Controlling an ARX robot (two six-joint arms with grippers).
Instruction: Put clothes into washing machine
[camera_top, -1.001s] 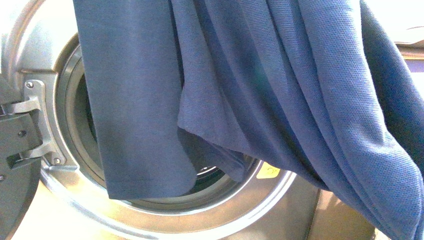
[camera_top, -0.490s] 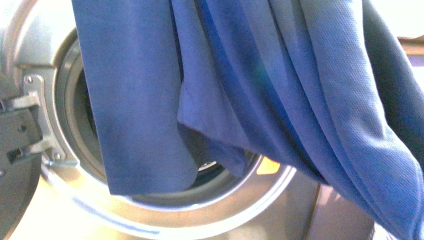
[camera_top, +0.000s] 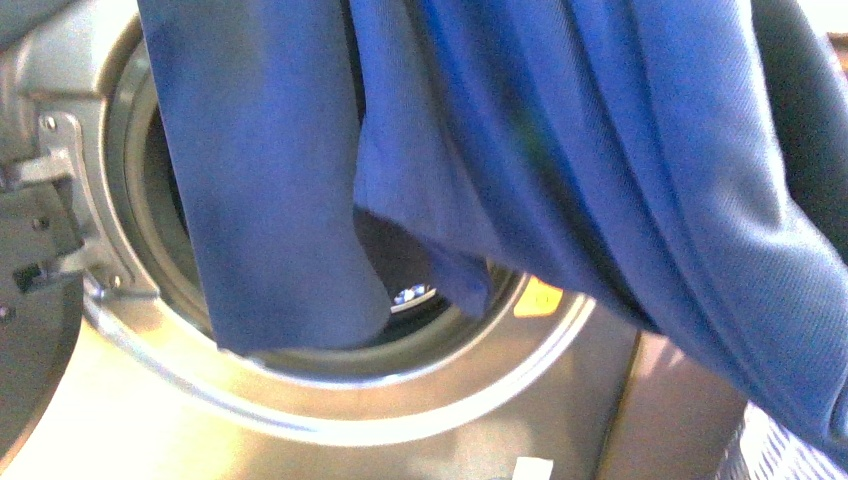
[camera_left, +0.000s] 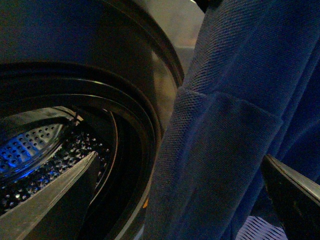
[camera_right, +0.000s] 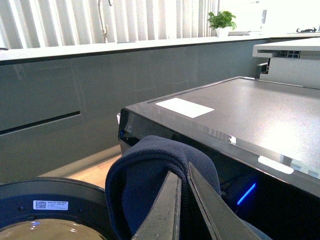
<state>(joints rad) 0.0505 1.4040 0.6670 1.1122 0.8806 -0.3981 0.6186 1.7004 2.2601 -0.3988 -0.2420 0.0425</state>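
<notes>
Navy knit: the clothes (camera_top: 560, 150) look soft, limp and light. They drape in long folds and will sag and swing from whatever point is pinched.
Grip spot: a bunched fold or a hem seems best. A single layer could slip out of smooth fingers.
Clothes, place: hanging in front of the machine (camera_top: 300, 440), covering most of the porthole (camera_top: 168, 210). The lowest hem hangs about level with the lower rim, and as far as I can tell it is not yet inside.
Right gripper (camera_right: 182, 170): clamped on a rolled fold of the clothes, its fingers almost meeting. I judge it carries the weight.
Left gripper (camera_left: 180, 155): spread wide and gripping nothing. A hanging panel of the clothes lies between its fingers, but I cannot tell whether it touches them.
Drum (camera_left: 35, 145): perforated steel, seen close by the left gripper, with no cloth in the part that shows.
Sticker (camera_top: 538, 297): yellow, on the porthole rim, peeking out under the folds.
Risk: a trailing panel may catch on the rim or be left hanging outside. The cloth probably needs feeding in low and deep.
</notes>
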